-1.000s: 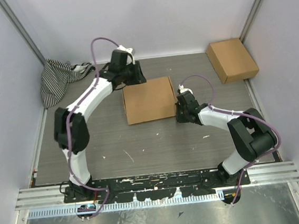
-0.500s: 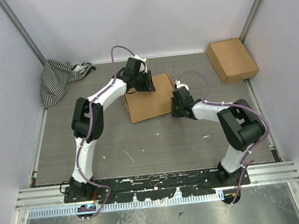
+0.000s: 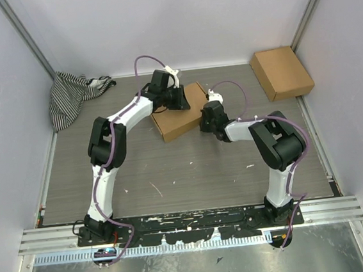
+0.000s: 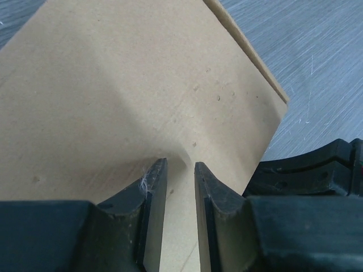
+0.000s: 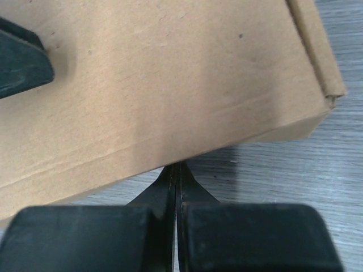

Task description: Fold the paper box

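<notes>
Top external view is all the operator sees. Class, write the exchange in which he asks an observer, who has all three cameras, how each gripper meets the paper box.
Operator: Is the left gripper pinching the paper box?
Observer: No. The left wrist view shows its fingers a narrow gap apart, tips at the box's broad face, with no cardboard between them.
Operator: And the right gripper?
Observer: The right wrist view shows its fingers shut together, tips at the bottom edge of the box's side, holding nothing.
</notes>
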Robot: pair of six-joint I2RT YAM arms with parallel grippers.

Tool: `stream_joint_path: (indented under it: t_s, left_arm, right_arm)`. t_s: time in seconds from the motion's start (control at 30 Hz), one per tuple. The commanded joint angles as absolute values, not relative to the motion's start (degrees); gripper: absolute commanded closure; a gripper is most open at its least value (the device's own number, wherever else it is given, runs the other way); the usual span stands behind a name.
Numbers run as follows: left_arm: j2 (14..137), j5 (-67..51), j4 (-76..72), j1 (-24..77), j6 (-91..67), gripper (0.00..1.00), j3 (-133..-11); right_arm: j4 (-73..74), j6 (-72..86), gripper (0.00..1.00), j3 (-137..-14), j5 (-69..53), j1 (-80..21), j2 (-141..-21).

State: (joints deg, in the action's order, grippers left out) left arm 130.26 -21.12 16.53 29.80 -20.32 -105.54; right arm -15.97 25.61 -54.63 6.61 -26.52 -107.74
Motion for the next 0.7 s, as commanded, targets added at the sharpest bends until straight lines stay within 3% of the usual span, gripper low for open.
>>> stream_joint_path:
  t_s: [0.0, 0.37, 0.67]
  left_arm:
    - [133.1, -27.6, 23.2, 32.1, -20.5, 0.67, -100.9]
    - [130.6, -29.5, 21.5, 32.4, -21.1, 0.65, -99.4]
    - [118.4, -17.7, 20.6, 29.0, -21.9, 0.44, -91.3]
  right_arm:
    - [-22.5, 23.8, 0.98, -53.7, 4.9, -29.4, -105.1]
    - [-16.5, 23.4, 0.98, -53.3, 4.1, -39.7, -101.5]
    - [-17.0, 23.9, 0.98, -53.4, 8.0, -39.6, -98.6]
